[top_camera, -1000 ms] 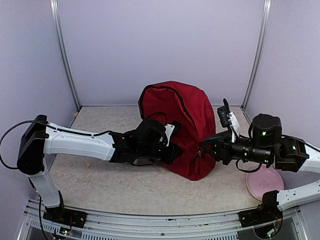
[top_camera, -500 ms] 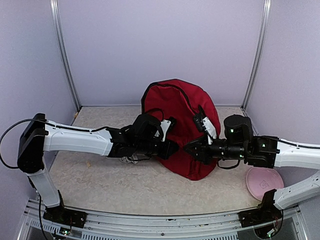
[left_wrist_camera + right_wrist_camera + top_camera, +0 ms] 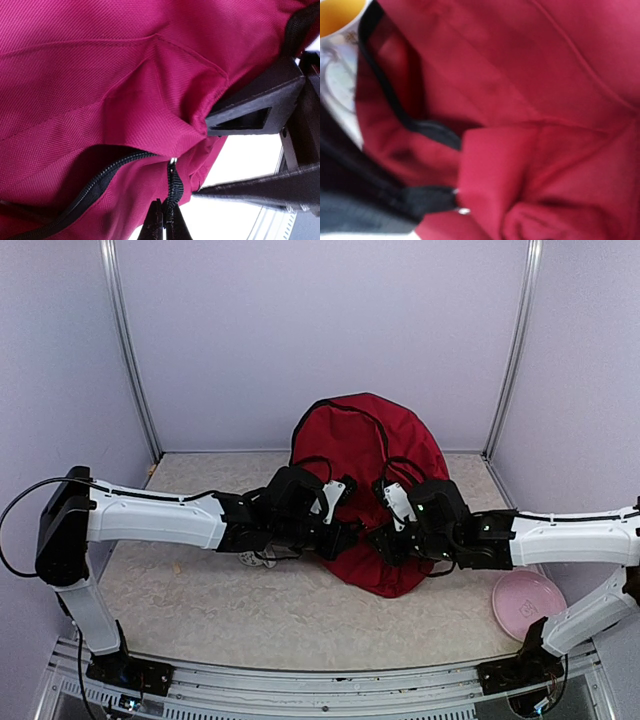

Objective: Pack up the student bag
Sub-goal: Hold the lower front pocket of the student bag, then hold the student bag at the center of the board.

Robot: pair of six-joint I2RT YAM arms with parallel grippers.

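The student bag (image 3: 368,465), a dark red backpack with black zippers, stands at the middle of the table. My left gripper (image 3: 167,227) is shut on the black zipper pull cord (image 3: 175,187) at the bag's low front; the zipper track (image 3: 95,187) beside it lies partly open. In the top view that gripper (image 3: 350,535) meets my right gripper (image 3: 378,538) at the bag's front. The left wrist view shows the right gripper (image 3: 200,159) with its fingers (image 3: 255,112) apart and a fold of red fabric at their tips. The right wrist view is blurred and shows no fingers of its own.
A pink plate (image 3: 528,602) lies at the near right beside the right arm. A white cup with yellow inside (image 3: 335,12) shows at the top left of the right wrist view. Something small and pale (image 3: 255,558) lies under the left forearm. Walls enclose the table on three sides.
The right arm has swung left and its gripper now meets the left gripper at the bag's front. The bag has shifted right and sits more upright. The left gripper has kept its hold.
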